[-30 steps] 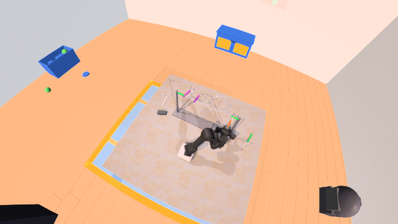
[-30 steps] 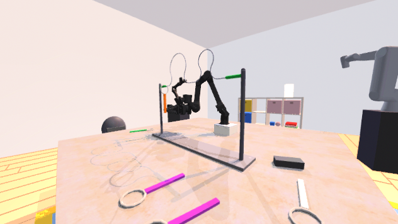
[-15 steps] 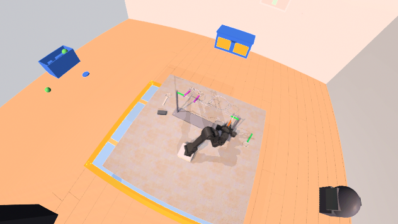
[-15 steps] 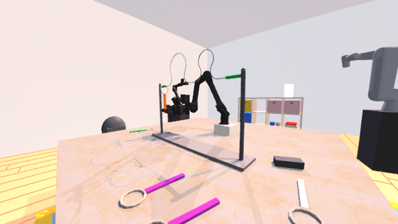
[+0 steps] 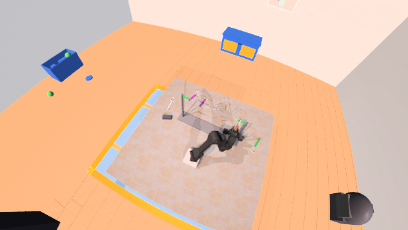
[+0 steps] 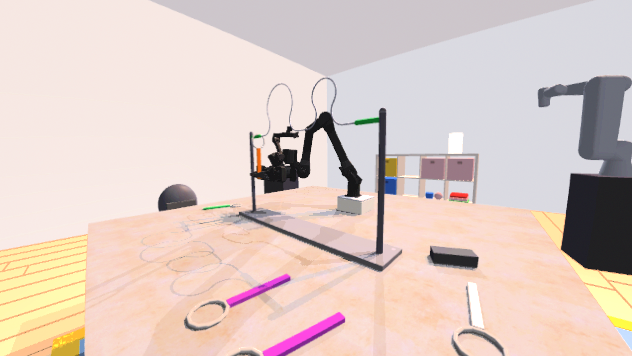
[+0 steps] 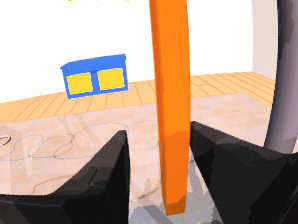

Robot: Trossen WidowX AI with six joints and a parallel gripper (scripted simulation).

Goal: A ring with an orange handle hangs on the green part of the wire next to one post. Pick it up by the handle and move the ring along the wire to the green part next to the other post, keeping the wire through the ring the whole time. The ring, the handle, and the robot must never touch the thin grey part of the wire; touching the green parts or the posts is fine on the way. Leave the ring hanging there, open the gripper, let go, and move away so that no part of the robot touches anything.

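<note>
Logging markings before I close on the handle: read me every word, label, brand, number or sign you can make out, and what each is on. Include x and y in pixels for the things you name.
No readable text in any view.
Wall picture [image 5: 281,4]: cut off at the frame edge; coloured shapes only, no lettering made out.
Black block [image 5: 166,117] [image 6: 454,257]: no marking visible.
Orange handle [image 5: 236,128] [image 6: 259,161] [image 7: 173,100]: plain, no marking visible.
Gripper [image 5: 234,132] [image 6: 256,174] [image 7: 157,133]: no brand or number readable.

We see the ring [image 6: 263,142] with its straight orange handle [image 5: 236,128] [image 6: 259,162] [image 7: 173,110] pointing down, hanging at the green part [image 5: 241,122] [image 6: 257,136] beside one post [image 6: 253,187] [image 7: 286,75].
</note>
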